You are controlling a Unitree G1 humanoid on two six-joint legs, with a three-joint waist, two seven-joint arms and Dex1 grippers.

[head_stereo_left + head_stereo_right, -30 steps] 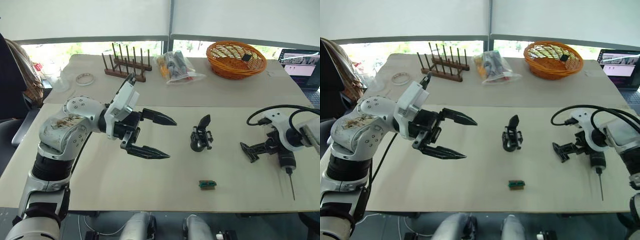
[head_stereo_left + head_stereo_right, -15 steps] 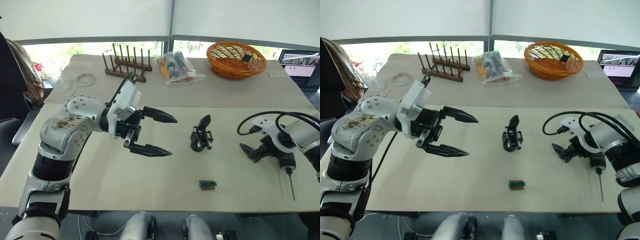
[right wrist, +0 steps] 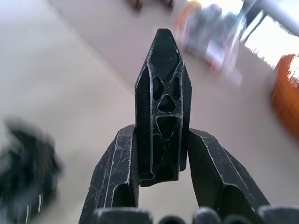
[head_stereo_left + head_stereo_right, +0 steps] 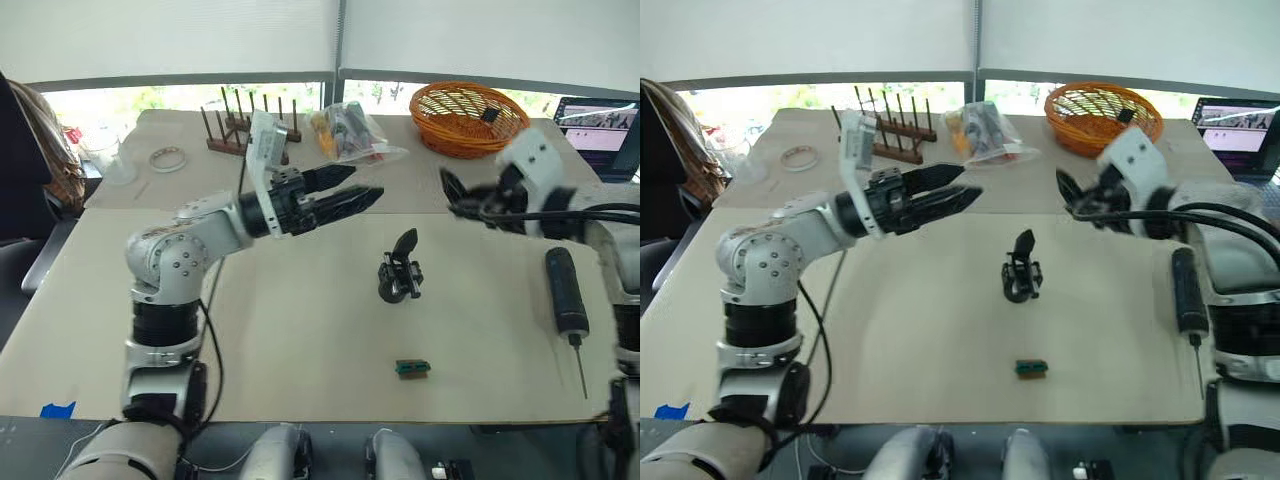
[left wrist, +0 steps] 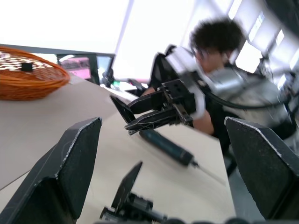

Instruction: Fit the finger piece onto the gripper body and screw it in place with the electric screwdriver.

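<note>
**Right wrist view shows the finger piece picked up; screwdriver left lying**

Up close, the finger piece (image 3: 162, 116) sits upright between the two fingers of the right gripper (image 4: 455, 197), which are closed against its sides with its pointed end sticking out past them. A second ago that gripper was low at the counter (image 4: 300, 340), next to the screwdriver (image 4: 565, 290). It has since lifted and swung inward, and now hangs in the air beyond and a little to the right of the gripper body (image 4: 402, 275).

The screwdriver has not moved. It lies flat near the right edge, bit toward the robot, and nothing is touching it.

The left arm has swung as well. Its gripper (image 4: 345, 190) was beside the body, well above the counter, and is now beyond it, on the left. It points across at the right one, with its fingers (image 5: 70, 163) spread wide and nothing between them.

The body stands where it was, mid-counter, with its one black finger pointing up. A small green block (image 4: 413, 369) lies nearer the robot.

As I read it, the pick-up is finished and the fitting has not begun. The piece still has to come down onto the body and be seated. Only then does the screwdriver come in, and the right gripper cannot fetch it while it holds the piece.
</note>
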